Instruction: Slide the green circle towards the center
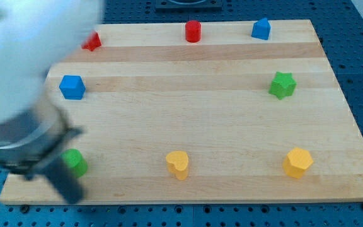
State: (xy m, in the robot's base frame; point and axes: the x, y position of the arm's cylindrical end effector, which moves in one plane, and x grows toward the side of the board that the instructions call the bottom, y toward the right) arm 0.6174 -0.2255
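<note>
The green circle sits near the board's bottom left corner, partly hidden on its left by my arm. My blurred dark rod runs down past its left side. My tip ends just below the green circle, close to the board's bottom edge. Whether the rod touches the circle I cannot tell.
On the wooden board are a blue cube at left, a red block, a red cylinder and a blue block along the top. A green star is at right. A yellow heart and a yellow hexagon are at the bottom.
</note>
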